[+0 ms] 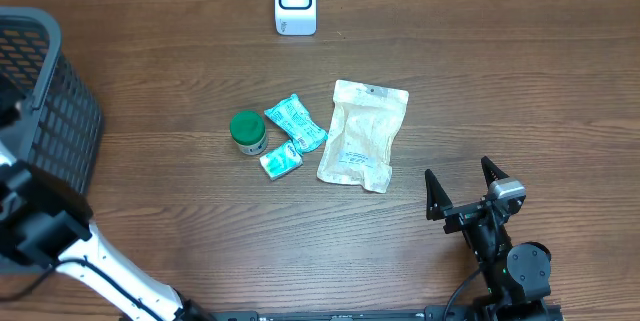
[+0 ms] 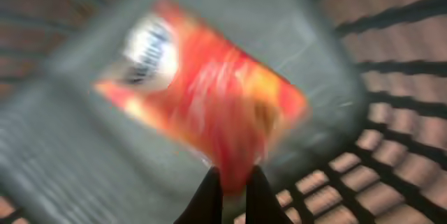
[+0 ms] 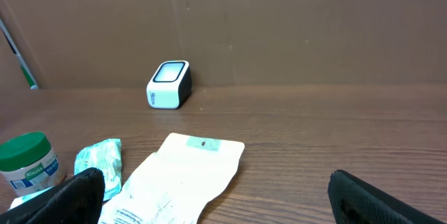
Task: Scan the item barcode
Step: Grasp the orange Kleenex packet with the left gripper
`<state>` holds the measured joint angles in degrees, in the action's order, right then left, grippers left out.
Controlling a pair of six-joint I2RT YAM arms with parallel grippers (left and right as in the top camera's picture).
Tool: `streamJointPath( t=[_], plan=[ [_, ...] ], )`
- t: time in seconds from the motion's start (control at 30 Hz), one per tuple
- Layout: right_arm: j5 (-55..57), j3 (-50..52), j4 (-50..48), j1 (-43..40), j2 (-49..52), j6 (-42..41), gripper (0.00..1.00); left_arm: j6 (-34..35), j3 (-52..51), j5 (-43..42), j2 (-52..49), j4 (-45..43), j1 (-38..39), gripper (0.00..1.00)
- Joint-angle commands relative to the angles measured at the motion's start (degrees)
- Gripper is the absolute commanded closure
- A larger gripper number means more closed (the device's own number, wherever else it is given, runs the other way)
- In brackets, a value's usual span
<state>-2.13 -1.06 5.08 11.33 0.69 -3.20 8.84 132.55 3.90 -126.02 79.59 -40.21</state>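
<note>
While the left gripper (image 2: 234,178), pressed together, pinches the red-orange packet (image 2: 202,91) by one end inside the basket (image 1: 50,111), far left of the scanner (image 1: 295,1), packet's long axis runs diag. away from it. Right gripper (image 1: 459,173): spread, empty. Count: 1 scanner, 1 basket, 1 green-lid jar (image 1: 247,131), 2 teal packets (image 1: 295,123), 1 white pouch (image 1: 362,133).

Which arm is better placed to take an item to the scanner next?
Left: the left gripper is shut on a red packet in the basket; the right gripper stands open and empty near the white pouch.
</note>
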Motion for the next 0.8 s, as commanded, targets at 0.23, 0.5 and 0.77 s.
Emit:
streamJointPath(
  t=[0.23, 0.5, 0.77],
  plan=[
    [-0.07, 0.59, -0.42, 0.22, -0.52, 0.07, 0.0, 0.57, 0.42, -3.93, 23.96, -1.2, -0.2, 0.96],
    [-0.07, 0.59, -0.42, 0.22, -0.52, 0.07, 0.0, 0.57, -0.22, -1.88, 24.98, -1.81, -0.66, 0.44],
    [-0.07, 0.59, -0.42, 0.22, -0.52, 0.07, 0.0, -4.42, -1.36, -1.07, 13.44, -1.6, -0.7, 0.3]
  ],
)
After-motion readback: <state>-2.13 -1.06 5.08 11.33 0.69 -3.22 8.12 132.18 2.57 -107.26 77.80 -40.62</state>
